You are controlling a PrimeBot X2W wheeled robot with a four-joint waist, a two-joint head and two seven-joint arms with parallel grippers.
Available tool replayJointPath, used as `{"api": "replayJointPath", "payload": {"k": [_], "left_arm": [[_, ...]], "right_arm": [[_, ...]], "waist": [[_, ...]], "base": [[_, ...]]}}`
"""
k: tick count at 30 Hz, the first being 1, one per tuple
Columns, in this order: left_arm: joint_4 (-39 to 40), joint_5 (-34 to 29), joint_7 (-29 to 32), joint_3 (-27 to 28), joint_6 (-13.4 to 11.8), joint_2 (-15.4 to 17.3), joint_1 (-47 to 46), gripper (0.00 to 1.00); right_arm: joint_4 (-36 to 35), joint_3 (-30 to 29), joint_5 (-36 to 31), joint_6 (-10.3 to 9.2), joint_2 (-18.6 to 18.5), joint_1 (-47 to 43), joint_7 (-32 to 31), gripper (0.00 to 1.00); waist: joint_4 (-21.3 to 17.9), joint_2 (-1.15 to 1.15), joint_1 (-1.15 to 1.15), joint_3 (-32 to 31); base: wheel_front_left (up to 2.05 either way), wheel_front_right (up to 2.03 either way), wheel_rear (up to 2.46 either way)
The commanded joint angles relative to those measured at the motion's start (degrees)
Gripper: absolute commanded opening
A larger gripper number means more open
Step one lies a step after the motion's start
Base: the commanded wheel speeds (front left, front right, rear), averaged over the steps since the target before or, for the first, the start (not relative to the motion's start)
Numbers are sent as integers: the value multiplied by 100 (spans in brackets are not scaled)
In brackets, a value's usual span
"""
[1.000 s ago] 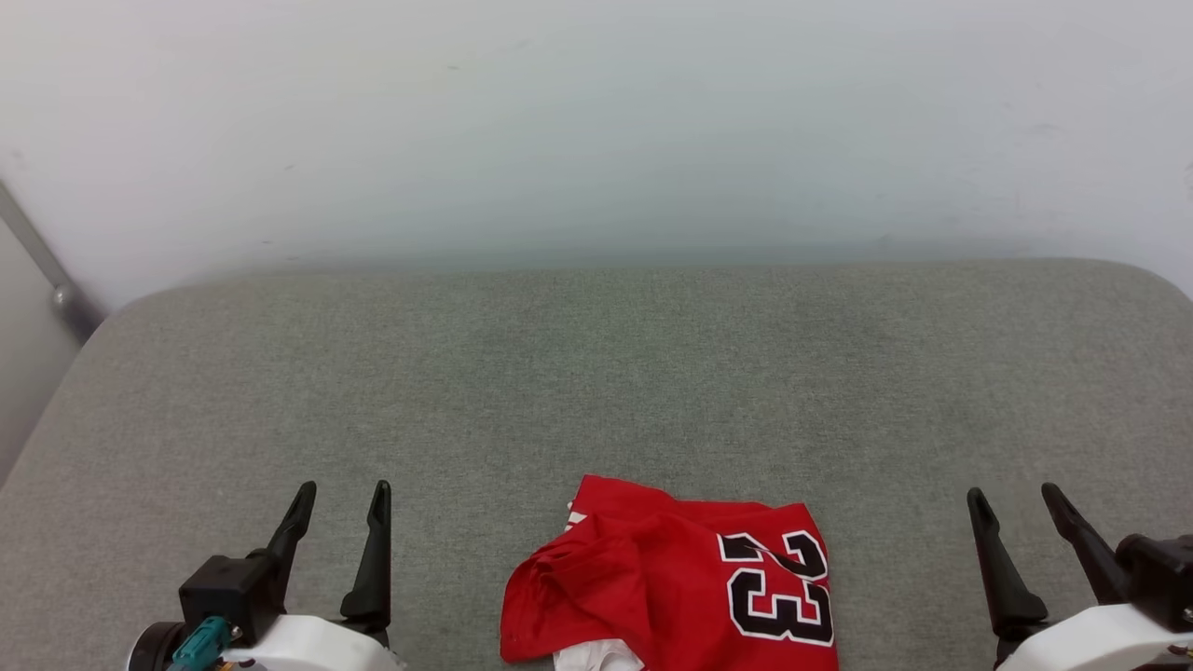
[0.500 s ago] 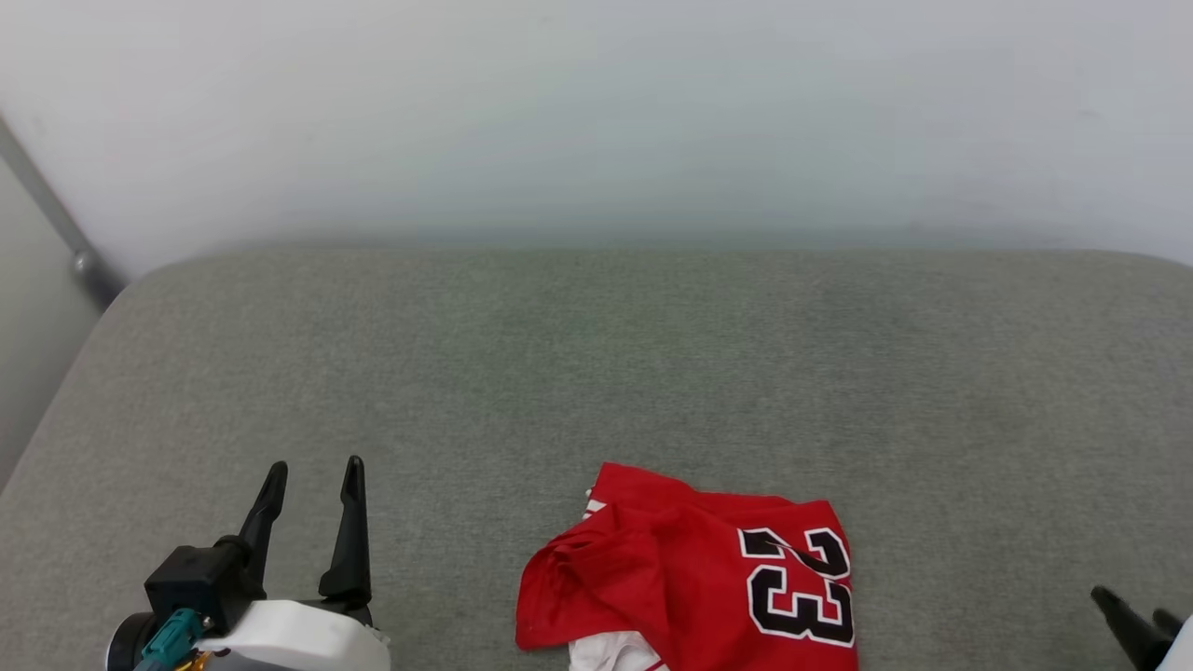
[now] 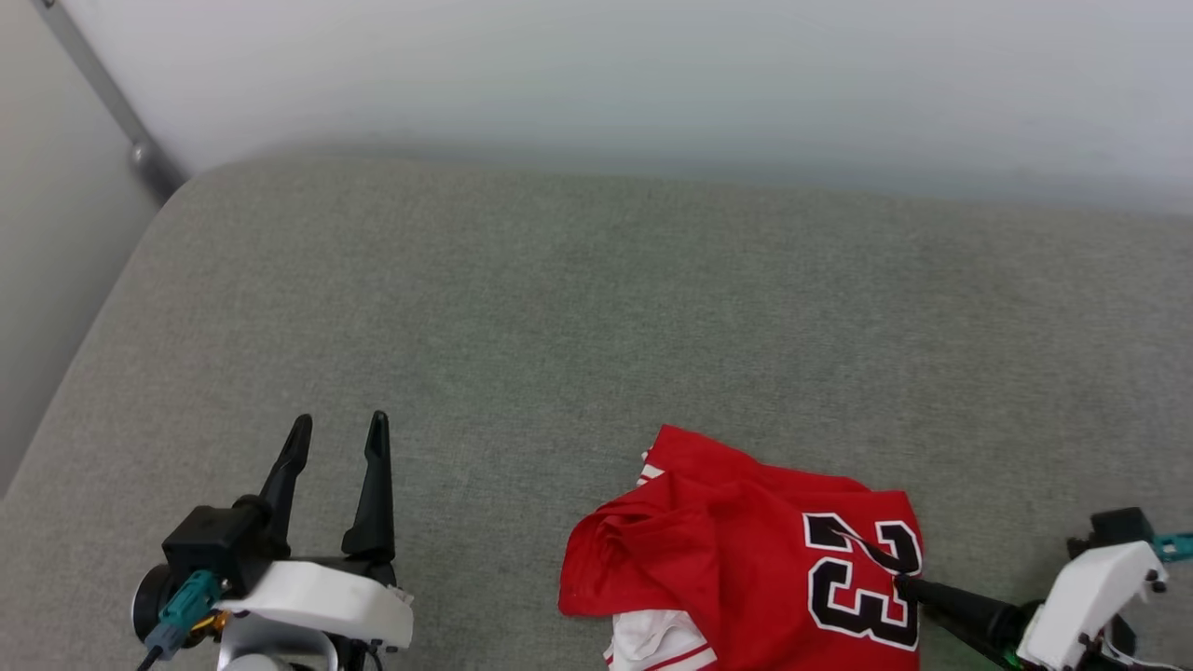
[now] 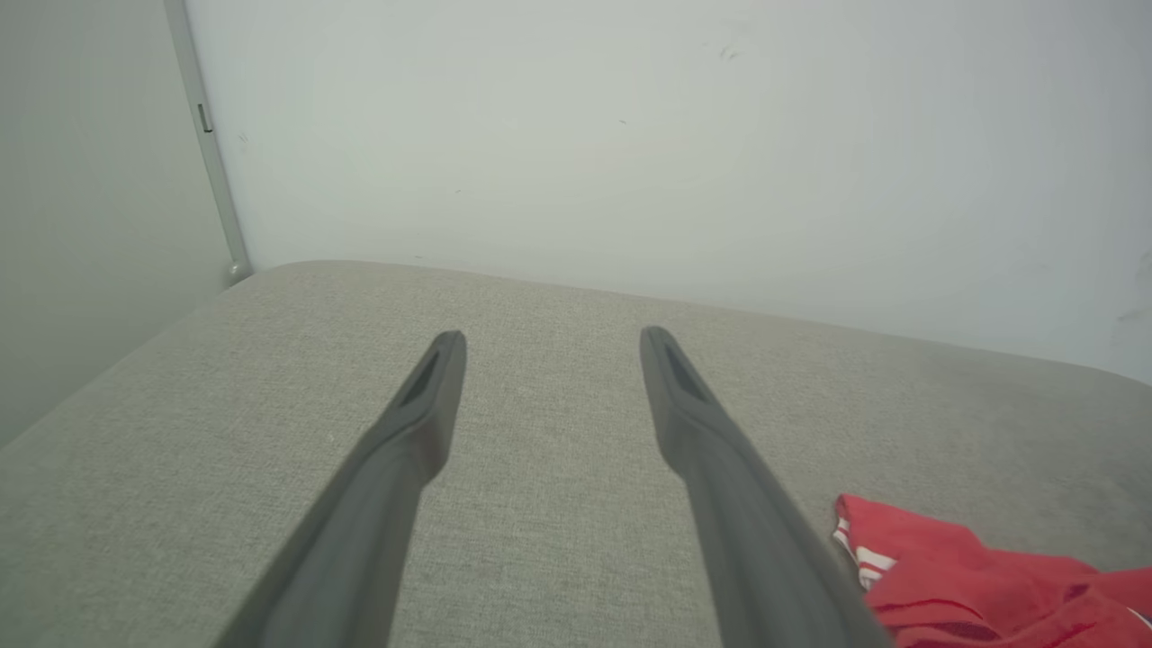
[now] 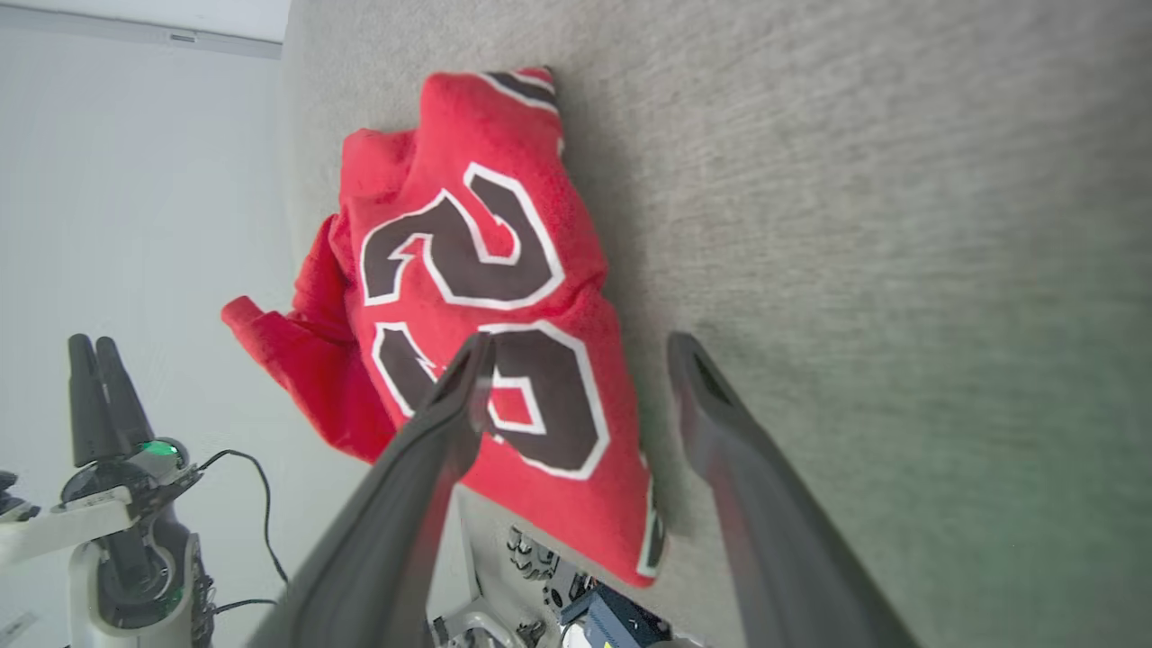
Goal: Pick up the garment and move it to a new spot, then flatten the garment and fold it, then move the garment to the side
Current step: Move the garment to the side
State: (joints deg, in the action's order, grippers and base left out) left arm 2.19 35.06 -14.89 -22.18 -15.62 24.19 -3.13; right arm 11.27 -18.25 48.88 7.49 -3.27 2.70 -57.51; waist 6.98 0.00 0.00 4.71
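Observation:
The garment is a red shirt with a black "23" outlined in white, lying crumpled at the near edge of the grey cushion. A bit of white sleeve pokes out beneath it. My right gripper points sideways at the number from the right. In the right wrist view it is open, one finger over the garment and the other over bare cushion beside its edge. My left gripper stands open and empty to the left of the garment. In the left wrist view its fingers frame bare cushion, with the garment at lower right.
A pale wall rises behind the cushion. A grey metal rail runs down the wall at the far left corner. The cushion's rounded left edge drops away. Cables and robot parts show below the near edge in the right wrist view.
The head camera has shifted, so the scene sits differently. My right gripper dropped from pointing up at the lower right, turned inward and now reaches the garment's right edge. The left gripper stays open.

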Motion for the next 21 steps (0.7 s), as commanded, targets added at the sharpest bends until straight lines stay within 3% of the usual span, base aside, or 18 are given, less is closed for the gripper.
{"api": "replayJointPath", "payload": {"k": [1,6,7,9,10,16,21], "left_arm": [[-36,-37,-28,0,54,-34,-136,100],[-124,-87,-33,13,143,-76,-265,100],[-149,-97,-33,8,153,-83,-280,100],[-187,-117,-35,6,178,-101,-297,100],[-206,-115,-35,8,184,-114,-298,100],[-293,-127,-37,20,200,-122,-177,100],[-294,-140,-37,13,197,-102,-63,100]], "right_arm": [[176,88,263,-1,31,175,19,100],[868,395,709,-3,45,422,97,100],[1000,466,770,-5,46,451,112,74],[1147,582,871,-5,47,533,170,6],[1177,637,919,-4,47,570,206,0],[908,1011,724,-1,-59,663,426,0],[301,1754,140,-2,-424,625,694,0]], "waist": [[146,0,0,164],[224,0,0,276],[235,0,0,281],[245,0,0,271],[244,0,0,253],[145,0,0,21],[-87,0,0,-227]], "base": [[0,0,0],[0,0,0],[0,0,0],[0,0,0],[0,0,0],[0,0,0],[0,0,0]]}}
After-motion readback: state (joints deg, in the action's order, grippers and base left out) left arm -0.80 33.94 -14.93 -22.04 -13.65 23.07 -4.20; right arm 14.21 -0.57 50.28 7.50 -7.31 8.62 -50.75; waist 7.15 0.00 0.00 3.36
